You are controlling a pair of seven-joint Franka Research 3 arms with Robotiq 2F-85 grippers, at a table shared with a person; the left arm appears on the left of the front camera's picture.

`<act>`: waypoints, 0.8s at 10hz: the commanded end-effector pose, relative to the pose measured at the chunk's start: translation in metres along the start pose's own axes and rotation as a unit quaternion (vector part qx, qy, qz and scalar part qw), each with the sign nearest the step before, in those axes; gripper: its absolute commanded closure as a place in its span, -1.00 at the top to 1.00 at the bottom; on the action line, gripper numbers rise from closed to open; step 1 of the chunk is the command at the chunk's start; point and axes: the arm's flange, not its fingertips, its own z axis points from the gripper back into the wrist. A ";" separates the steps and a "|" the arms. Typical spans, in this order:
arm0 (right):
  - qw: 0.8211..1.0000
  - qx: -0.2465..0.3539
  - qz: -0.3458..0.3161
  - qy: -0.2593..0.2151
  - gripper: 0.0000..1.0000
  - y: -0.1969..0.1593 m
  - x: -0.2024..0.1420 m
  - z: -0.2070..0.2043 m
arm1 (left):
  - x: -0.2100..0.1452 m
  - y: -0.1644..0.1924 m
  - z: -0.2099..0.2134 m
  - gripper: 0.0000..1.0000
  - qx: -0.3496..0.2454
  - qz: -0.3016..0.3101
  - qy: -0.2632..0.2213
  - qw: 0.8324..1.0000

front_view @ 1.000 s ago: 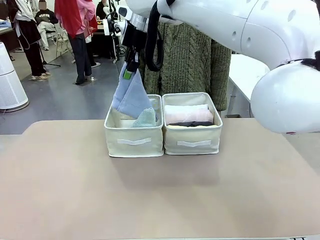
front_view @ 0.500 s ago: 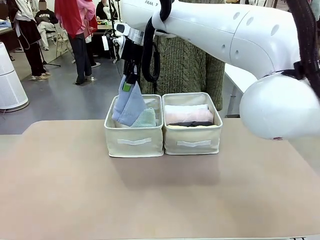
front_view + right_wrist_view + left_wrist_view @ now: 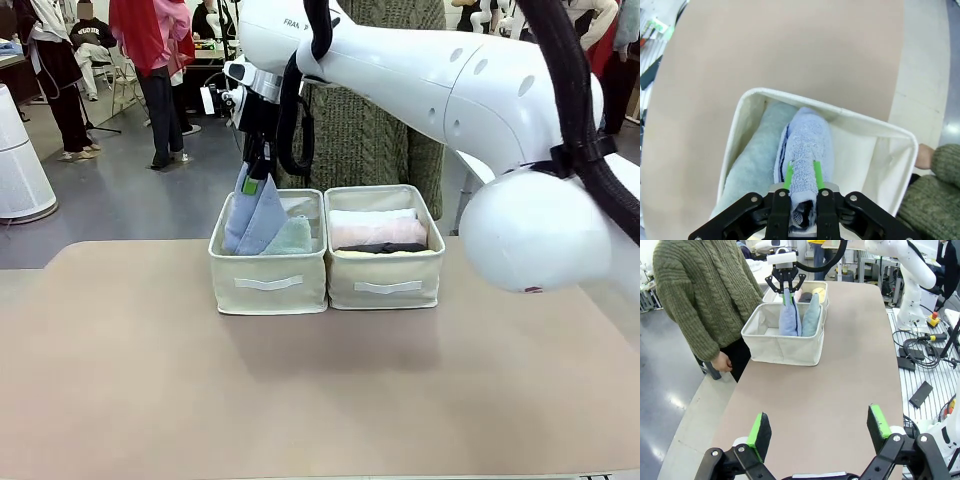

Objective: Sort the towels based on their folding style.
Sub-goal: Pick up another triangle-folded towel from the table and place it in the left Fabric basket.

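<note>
My right gripper is shut on the tip of the periwinkle blue cone towel, which hangs down into the left cream bin. In the right wrist view that gripper pinches the blue towel between its green pads, with the pale teal cone lying beside it. The teal cone leans in the same bin. The right bin holds the rolls: white, pale pink and dark grey. My left gripper is open above the table's near end, far from the bins.
A person in a green knitted sweater stands right behind the bins, one hand hanging by the table edge. The tan table stretches bare in front of the bins. Other people stand far off at the back left.
My right gripper has lowered the blue cone towel, so it now sits deeper in the left bin beside the teal cone. The right arm has shifted a little left.
</note>
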 end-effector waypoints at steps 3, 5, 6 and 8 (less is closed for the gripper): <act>1.000 0.019 0.005 0.010 -0.69 -0.052 0.018 -0.005 | 0.002 -0.003 0.000 1.00 0.003 0.009 -0.004 1.000; 1.000 0.024 0.003 0.007 -0.69 -0.053 0.017 -0.010 | 0.002 -0.003 0.000 1.00 0.003 0.009 -0.004 1.000; 1.000 0.025 0.004 0.007 -0.69 -0.051 0.017 -0.013 | 0.002 -0.003 0.000 1.00 0.003 0.009 -0.004 1.000; 1.000 0.014 0.006 0.004 -0.69 -0.048 0.017 -0.012 | 0.002 -0.003 0.000 1.00 0.003 0.009 -0.004 1.000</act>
